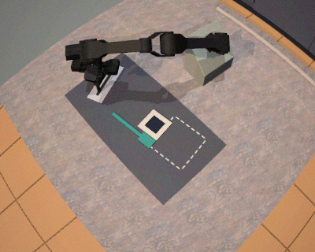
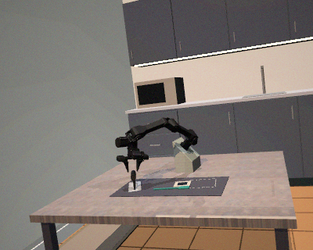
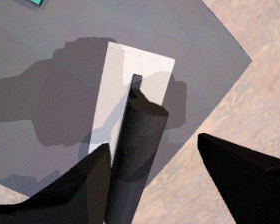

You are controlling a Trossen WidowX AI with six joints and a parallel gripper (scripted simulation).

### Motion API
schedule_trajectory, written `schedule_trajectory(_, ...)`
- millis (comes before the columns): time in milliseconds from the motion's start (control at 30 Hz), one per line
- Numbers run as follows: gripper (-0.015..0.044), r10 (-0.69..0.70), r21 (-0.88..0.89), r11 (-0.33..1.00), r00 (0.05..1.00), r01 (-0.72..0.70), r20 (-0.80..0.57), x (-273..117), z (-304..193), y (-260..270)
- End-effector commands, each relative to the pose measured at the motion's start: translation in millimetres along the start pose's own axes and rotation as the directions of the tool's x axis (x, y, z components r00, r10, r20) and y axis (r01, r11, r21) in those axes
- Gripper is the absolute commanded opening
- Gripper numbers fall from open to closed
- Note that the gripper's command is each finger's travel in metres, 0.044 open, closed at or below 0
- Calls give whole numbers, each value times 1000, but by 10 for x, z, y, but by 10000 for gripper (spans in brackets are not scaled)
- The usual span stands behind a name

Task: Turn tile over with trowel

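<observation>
A trowel with a white blade [image 1: 95,95] [image 2: 134,188] [image 3: 122,62] and a black upright handle [image 2: 133,178] [image 3: 138,145] lies on the mat's left end. My gripper [image 2: 132,170] [image 3: 153,144] is open and empty just above that handle, fingers pointing down, the handle showing between them in the wrist view. The cream tile [image 1: 144,124] [image 2: 182,183] lies flat, its dark square mark facing up, beside the dashed outline [image 1: 181,168]. A teal flat-bladed tool [image 1: 146,140] [image 2: 167,188] lies along the tile's edge; its end [image 3: 37,1] shows in the wrist view.
The dark mat [image 1: 163,193] [image 2: 120,193] lies on the table [image 1: 108,205] [image 2: 84,205]. A pale angular block [image 1: 210,72] [image 2: 187,162] stands behind the mat, by the arm's base. The arm reaches over the table behind the tile.
</observation>
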State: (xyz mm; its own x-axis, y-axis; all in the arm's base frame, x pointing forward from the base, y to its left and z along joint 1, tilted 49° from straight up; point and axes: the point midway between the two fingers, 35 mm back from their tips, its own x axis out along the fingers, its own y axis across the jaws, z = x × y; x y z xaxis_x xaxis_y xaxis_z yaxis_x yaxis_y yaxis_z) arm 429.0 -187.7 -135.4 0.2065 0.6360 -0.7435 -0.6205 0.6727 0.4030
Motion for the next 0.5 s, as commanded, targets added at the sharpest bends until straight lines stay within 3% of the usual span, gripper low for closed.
schedule_trajectory(0,270,45,125,991,999,-46,10,-5,-169,39)
schedule_trajectory(233,270,113,317,941,993,-117,30,-42,-415,119)
schedule_trajectory(467,270,115,321,940,993,-119,31,-18,-419,121)
